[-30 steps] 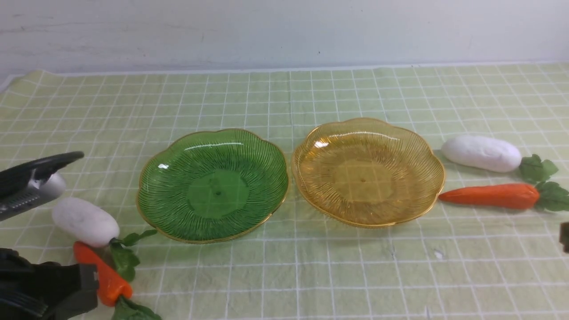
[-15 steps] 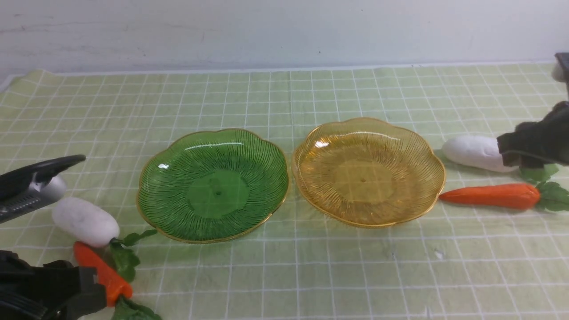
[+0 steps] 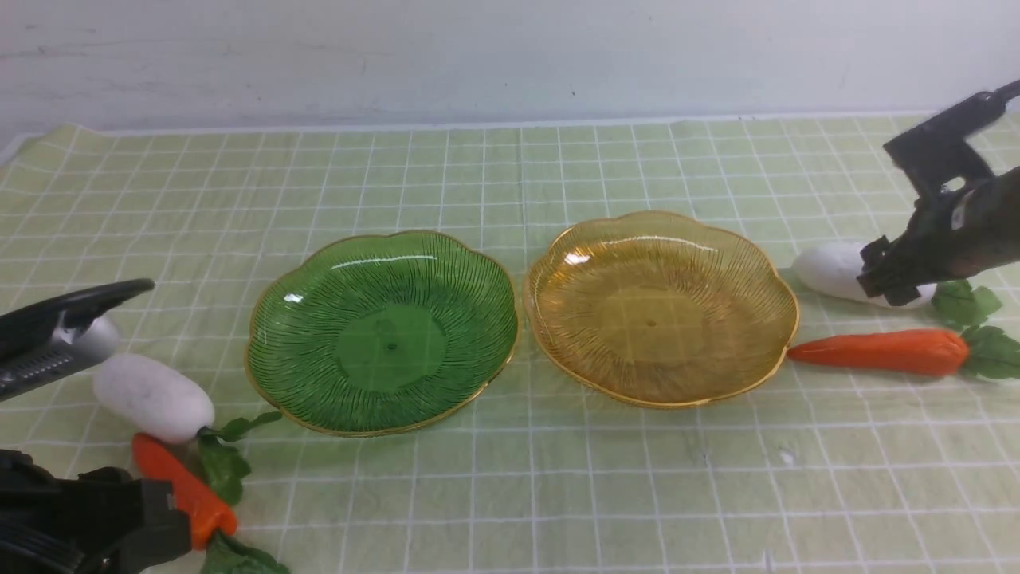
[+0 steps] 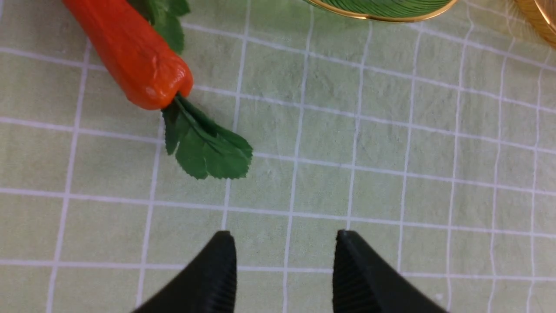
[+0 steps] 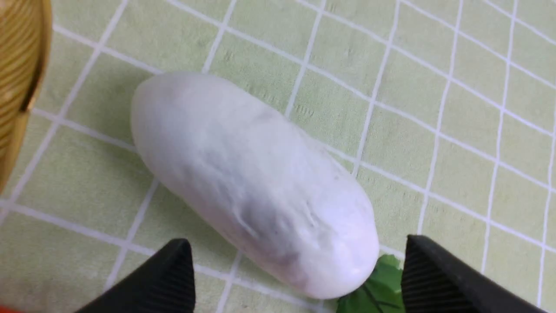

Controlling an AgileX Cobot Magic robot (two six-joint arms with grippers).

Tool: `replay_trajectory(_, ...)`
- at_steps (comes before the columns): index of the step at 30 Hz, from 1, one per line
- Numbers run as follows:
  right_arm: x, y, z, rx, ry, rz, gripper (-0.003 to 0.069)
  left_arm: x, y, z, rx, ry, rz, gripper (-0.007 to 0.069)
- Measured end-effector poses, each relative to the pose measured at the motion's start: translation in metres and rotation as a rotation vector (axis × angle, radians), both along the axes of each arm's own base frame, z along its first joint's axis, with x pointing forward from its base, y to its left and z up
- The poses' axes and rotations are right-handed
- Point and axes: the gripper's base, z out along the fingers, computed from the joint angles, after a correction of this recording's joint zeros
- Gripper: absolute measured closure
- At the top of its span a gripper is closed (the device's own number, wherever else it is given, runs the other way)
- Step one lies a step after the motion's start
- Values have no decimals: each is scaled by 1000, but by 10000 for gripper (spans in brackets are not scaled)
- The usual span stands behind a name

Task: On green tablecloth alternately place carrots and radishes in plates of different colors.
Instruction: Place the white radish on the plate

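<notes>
On the green tablecloth an empty green plate and an empty amber plate stand side by side. One radish and one carrot lie left of the green plate. The other radish and carrot lie right of the amber plate. My right gripper is open just above that radish, jaws either side of its leafy end. My left gripper is open and empty over bare cloth near the left carrot's leaves.
A white wall runs along the table's far edge. In the front view the left arm's black body and grey link fill the lower left corner. The green plate's rim shows in the left wrist view, the amber rim in the right wrist view.
My right arm came into view from the right edge and moved in over the right radish. The left arm has barely moved. The vegetables and plates stayed put.
</notes>
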Motion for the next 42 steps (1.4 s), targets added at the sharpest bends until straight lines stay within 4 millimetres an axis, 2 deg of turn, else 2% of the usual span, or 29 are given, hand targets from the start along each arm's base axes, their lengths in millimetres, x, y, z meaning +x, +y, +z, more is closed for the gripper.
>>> replay_trajectory(7, 41, -4, -13, -38, 39, -24, 71, 0, 3, -1, 37, -2, -4, 338)
replay_trajectory(13, 57, -8, -27, -59, 129, -74, 71, 0, 5, -1, 64, -3, -6, 338)
replay_trajectory(22, 63, -9, -30, -64, 133, -78, 71, 0, 5, -1, 68, -3, -6, 338)
replay_trajectory(29, 70, -10, -47, -120, 126, -19, 71, 0, 5, -1, 69, -3, -6, 338)
replay_trajectory(34, 73, -10, -49, -139, 112, 0, 74, 0, 5, -1, 69, -3, -6, 338)
replay_trajectory(37, 73, -10, -49, -140, 115, -2, 127, 0, 5, -1, 68, -2, -5, 338)
replay_trajectory(38, 72, -11, -49, -144, 121, -4, 171, 0, 5, -1, 68, -2, -4, 338)
replay_trajectory(42, 68, -13, -39, -156, 137, -23, 189, 0, 5, -1, 68, -2, -4, 338)
